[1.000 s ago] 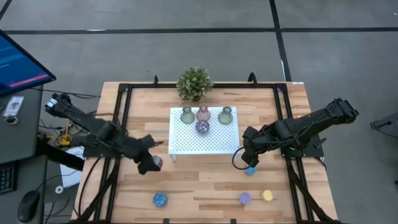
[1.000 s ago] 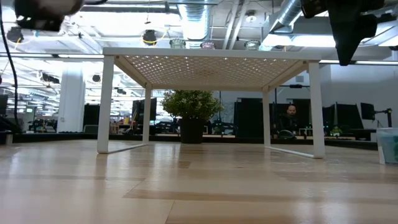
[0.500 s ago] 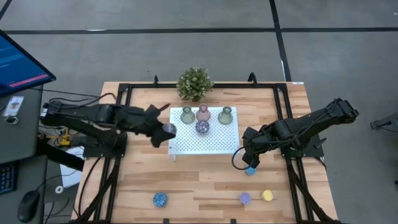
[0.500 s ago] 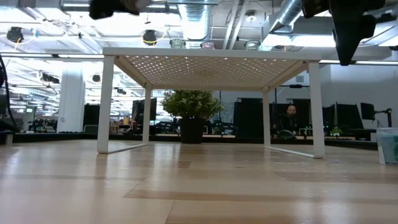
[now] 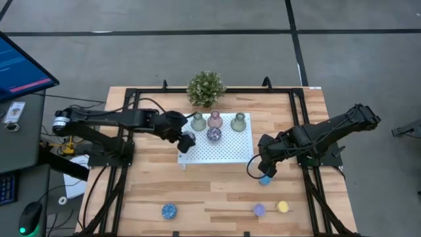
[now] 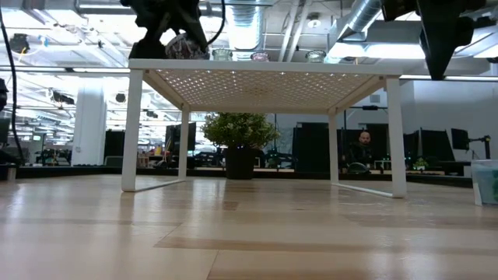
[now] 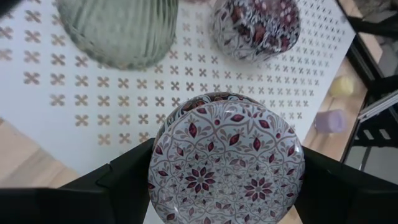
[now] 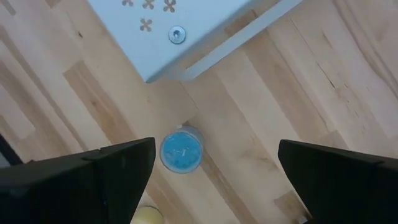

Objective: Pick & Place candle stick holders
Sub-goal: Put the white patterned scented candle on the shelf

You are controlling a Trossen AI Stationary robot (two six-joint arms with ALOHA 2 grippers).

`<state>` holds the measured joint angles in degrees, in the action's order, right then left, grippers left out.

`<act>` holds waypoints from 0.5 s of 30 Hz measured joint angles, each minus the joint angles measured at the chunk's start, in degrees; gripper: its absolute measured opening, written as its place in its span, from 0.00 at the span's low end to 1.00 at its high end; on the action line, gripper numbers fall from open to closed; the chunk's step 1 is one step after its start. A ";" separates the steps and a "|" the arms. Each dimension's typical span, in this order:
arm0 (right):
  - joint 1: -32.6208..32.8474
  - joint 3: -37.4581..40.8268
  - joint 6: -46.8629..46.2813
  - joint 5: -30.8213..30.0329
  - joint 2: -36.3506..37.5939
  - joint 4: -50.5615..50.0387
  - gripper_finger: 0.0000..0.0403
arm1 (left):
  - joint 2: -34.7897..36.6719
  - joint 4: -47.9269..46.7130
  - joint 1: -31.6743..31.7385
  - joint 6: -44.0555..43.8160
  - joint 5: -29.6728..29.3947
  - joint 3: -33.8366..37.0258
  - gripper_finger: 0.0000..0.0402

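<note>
The left gripper (image 5: 187, 140) hangs over the near left part of the white tray (image 5: 227, 153), its jaws closed on a patterned purple puck (image 7: 227, 160). On the tray behind it stand 2 green vases (image 5: 198, 122), a pink vase (image 5: 214, 119) and another purple puck (image 5: 214, 134). The right gripper (image 5: 266, 170) hovers with jaws wide apart and empty above a blue puck (image 8: 181, 150) on the bench (image 5: 217, 191), just off the tray's near right corner.

Bright even overhead light, soft shadows, ceiling glare
</note>
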<state>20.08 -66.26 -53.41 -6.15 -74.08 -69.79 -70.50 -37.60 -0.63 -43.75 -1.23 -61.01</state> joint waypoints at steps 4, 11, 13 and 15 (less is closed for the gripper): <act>0.00 0.02 0.02 -0.02 -0.11 -0.19 0.82 | -0.68 0.02 -0.10 0.00 0.15 0.00 0.76; -0.02 0.02 0.02 -0.15 -0.11 -0.21 0.82 | -0.66 0.18 0.14 1.61 -0.55 0.00 0.78; -0.02 0.02 0.00 -0.20 -0.11 -0.20 0.82 | -0.66 0.41 0.14 3.35 -1.00 0.00 0.80; -0.02 0.02 0.00 -0.30 -0.11 -0.20 0.82 | -0.83 0.97 0.14 4.43 -1.96 0.00 0.82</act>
<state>20.05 -66.24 -53.41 -6.46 -74.19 -70.00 -71.33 -36.63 -0.49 -39.31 -3.19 -61.01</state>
